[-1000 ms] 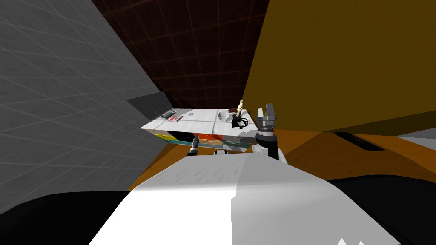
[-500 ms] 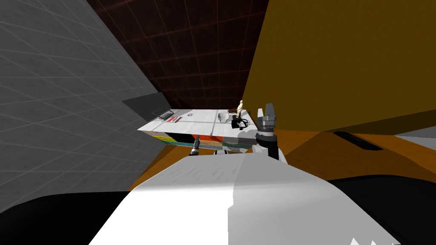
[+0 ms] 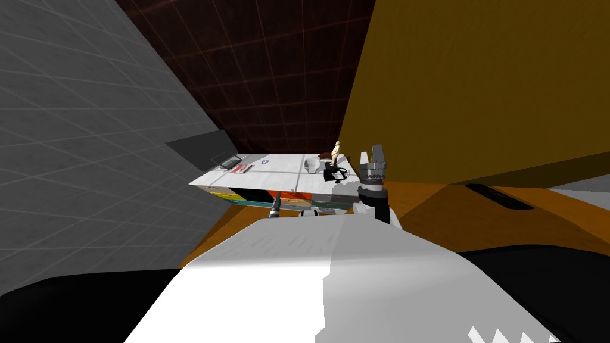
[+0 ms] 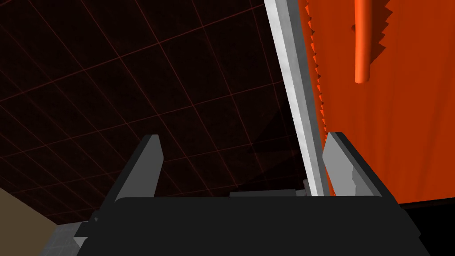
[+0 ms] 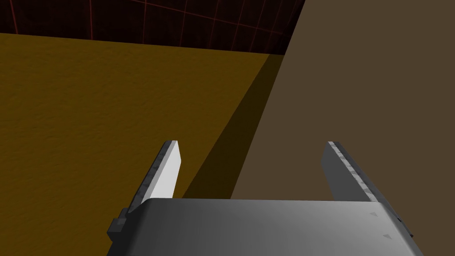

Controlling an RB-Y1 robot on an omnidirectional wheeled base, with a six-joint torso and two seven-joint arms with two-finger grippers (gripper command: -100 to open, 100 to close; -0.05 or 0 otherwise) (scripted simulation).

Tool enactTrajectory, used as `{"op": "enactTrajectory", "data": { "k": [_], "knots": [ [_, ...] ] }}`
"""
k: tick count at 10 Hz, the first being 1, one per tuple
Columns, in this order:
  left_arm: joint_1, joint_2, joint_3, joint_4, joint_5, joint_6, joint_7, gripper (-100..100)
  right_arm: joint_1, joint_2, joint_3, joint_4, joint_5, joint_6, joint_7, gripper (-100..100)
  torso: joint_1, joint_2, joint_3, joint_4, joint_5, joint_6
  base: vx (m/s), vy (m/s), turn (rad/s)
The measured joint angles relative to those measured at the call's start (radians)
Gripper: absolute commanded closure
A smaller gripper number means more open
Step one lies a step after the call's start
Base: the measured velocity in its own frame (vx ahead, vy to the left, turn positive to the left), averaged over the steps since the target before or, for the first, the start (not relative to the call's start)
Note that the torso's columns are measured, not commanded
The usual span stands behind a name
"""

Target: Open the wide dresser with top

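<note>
While the left claw [image 4: 243, 171] hangs released beside an orange drawer front [image 4: 400, 111], probably to line up on its handle [image 4: 362, 44], the dresser [image 3: 286, 178] stands just ahead and the right claw [image 3: 372, 159], likewise released, is held high, out of the way.

Wide-spread left claw [image 4: 242, 140], orange drawer front [image 4: 400, 124] beside one finger, orange bar handle [image 4: 362, 44], grey edge strip [image 4: 293, 75]

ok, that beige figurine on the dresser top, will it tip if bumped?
Probably tips easily: the figurine stands upright, tall and narrow, on the dresser top. It looks rigid, so it would likely topple whole, not bend. The open right gripper is raised close beside it in the head view; a sideways swing might knock it.
</note>
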Motion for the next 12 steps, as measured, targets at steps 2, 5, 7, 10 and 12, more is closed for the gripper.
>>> {"op": "enactTrajectory", "data": {
  "k": [2, 5, 7, 10, 12],
  "knots": [
    [-0.017, -0.001, -0.001, 0.071, 0.0, -0.023, -0.002, -100, 0.0, 0.0, 0.0, 0.0, 0.0, 0.0, 0.0, 0, -0.001, 0.001, 0.001, 0.0, 0.0, 0.0, 0.062, -0.007, -0.026],
    [-0.014, -0.019, -0.01, 0.116, -0.005, -0.038, -0.014, -100, 0.0, 0.0, 0.0, 0.0, 0.0, 0.0, 0.0, 0, -0.001, 0.002, 0.001, 0.001, 0.0, 0.0, 0.045, -0.002, -0.015],
    [-0.034, -0.023, -0.01, 0.173, -0.005, -0.059, -0.016, -100, 0.0, 0.0, 0.0, 0.0, 0.0, 0.0, 0.0, 0, 0.0, 0.002, 0.001, 0.001, 0.0, 0.0, 0.037, 0.002, -0.026],
    [-0.048, -0.044, -0.014, 0.241, -0.007, -0.085, -0.025, -100, 0.0, 0.0, 0.0, 0.0, 0.0, 0.0, 0.0, 0, 0.0, 0.001, 0.001, 0.0, 0.0, 0.0, 0.044, -0.001, -0.014],
    [-0.056, -0.072, -0.017, 0.281, -0.009, -0.101, -0.028, -100, 0.0, 0.0, 0.0, 0.0, 0.0, 0.0, 0.0, 0, -0.001, 0.002, 0.001, 0.0, 0.0, 0.0, 0.026, 0.005, -0.031]
  ]
}}
